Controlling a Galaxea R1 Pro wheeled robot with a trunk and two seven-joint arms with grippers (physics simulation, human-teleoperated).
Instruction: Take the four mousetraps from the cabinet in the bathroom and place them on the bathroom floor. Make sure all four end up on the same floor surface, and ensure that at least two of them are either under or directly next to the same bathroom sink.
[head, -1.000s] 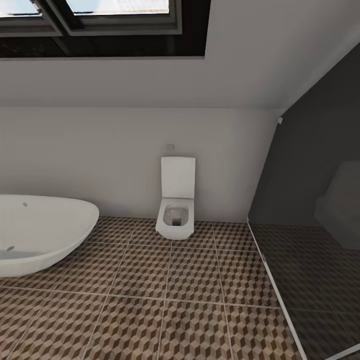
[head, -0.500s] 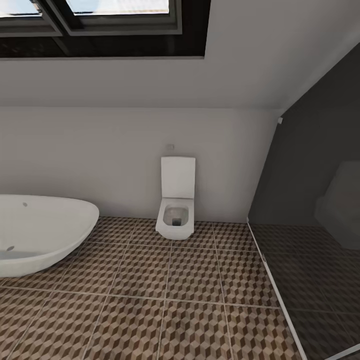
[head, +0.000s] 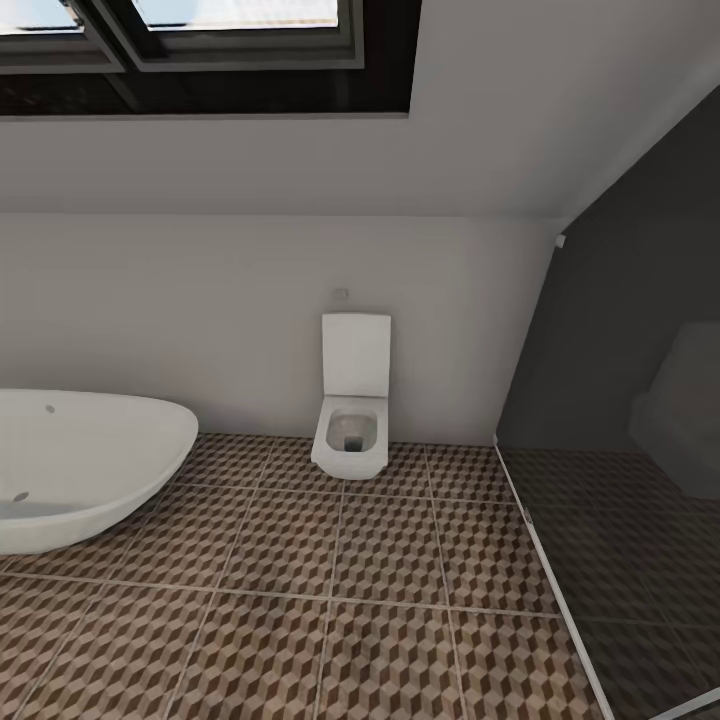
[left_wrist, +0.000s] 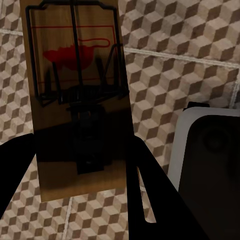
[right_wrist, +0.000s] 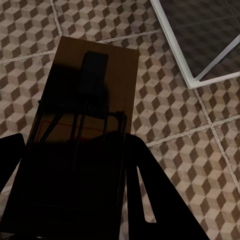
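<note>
a mousetrap (left_wrist: 77, 95) is gripped between the left gripper (left_wrist: 80, 165) fingers, another mousetrap (right_wrist: 82, 145) apparently by the right gripper (right_wrist: 75, 200); both should be lowered flat onto the bathroom floor (head: 380, 590) below.

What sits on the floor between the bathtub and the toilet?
Nothing: in the head view, only bare cube-patterned floor tiles lie between the white bathtub and the toilet.

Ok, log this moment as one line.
left gripper: holding mousetrap | right gripper: holding second mousetrap | ahead: toilet, bathtub
</note>
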